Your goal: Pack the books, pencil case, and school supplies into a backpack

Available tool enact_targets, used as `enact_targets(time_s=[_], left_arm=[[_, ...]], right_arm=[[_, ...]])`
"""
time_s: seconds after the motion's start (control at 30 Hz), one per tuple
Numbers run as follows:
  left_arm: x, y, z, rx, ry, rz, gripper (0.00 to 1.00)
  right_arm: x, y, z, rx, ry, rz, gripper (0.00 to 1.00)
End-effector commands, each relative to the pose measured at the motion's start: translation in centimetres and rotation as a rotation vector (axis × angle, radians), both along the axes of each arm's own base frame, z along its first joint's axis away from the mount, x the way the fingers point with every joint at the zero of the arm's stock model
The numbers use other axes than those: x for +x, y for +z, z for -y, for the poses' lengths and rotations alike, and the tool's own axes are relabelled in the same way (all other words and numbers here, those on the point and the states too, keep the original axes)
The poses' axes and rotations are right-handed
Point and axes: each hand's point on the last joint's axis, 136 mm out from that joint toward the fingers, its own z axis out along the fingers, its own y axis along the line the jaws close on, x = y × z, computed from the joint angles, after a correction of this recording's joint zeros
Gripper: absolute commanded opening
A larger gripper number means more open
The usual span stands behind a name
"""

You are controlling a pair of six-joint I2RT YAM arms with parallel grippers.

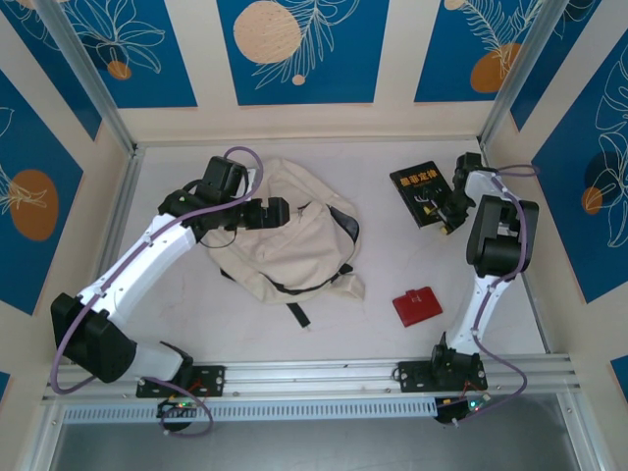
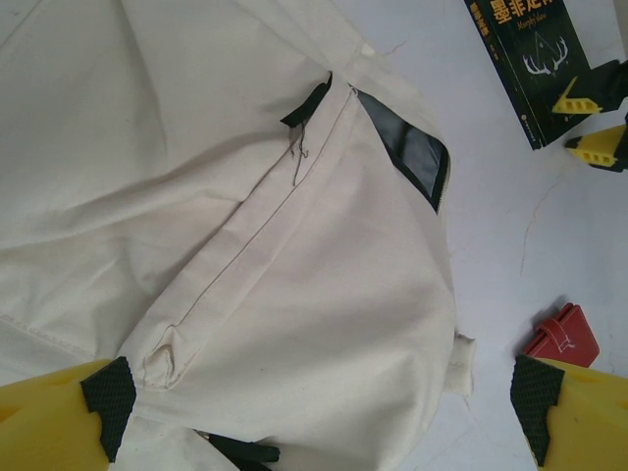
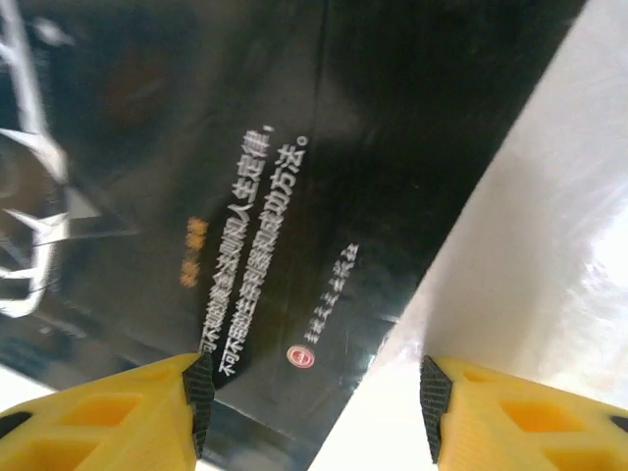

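The cream-white backpack (image 1: 294, 240) lies flat at the middle of the table, its dark opening (image 2: 412, 152) facing right. My left gripper (image 1: 280, 211) hovers over it, open wide, with cream fabric (image 2: 294, 294) below its fingers (image 2: 108, 392) and nothing held. A black book with orange-yellow lettering (image 1: 422, 191) lies at the back right. My right gripper (image 1: 446, 214) sits at that book's near right corner, open, and the cover (image 3: 245, 196) runs under the gap between its pads (image 3: 198, 402). A small red case (image 1: 417, 306) lies on the table near the right arm.
Black straps (image 1: 294, 309) trail from the backpack's near side. Patterned walls close the table at the back and both sides, and a metal rail (image 1: 314, 373) runs along the front. Bare white table (image 1: 392, 255) lies between backpack, book and red case.
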Motion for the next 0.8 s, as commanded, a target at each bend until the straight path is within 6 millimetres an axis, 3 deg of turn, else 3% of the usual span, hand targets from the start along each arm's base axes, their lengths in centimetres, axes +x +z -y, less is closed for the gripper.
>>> enact_targets(time_s=[0.0, 0.17, 0.33, 0.57, 0.77], left_arm=[[0.5, 1.0, 0.5, -0.044, 0.0, 0.009, 1.0], [0.9, 1.0, 1.9, -0.07, -0.026, -0.012, 1.0], [1.2, 0.9, 3.5, -0.082, -0.052, -0.022, 1.0], [1.2, 0.0, 5.8, -0.094, -0.086, -0.053, 1.0], [1.2, -0.6, 9.1, -0.116, -0.13, -0.068, 1.0]], right_arm=[[-0.6, 0.0, -1.3, 0.056, -0.005, -0.037, 0.52], [-1.5, -0.6, -2.6, 0.071, -0.014, -0.067, 0.43], [-2.9, -1.4, -3.9, 0.089, -0.029, -0.095, 0.28], [-5.7, -1.5, -6.2, 0.105, -0.012, -0.128, 0.2], [-8.9, -1.5, -8.0, 0.138, 0.001, -0.137, 0.17]])
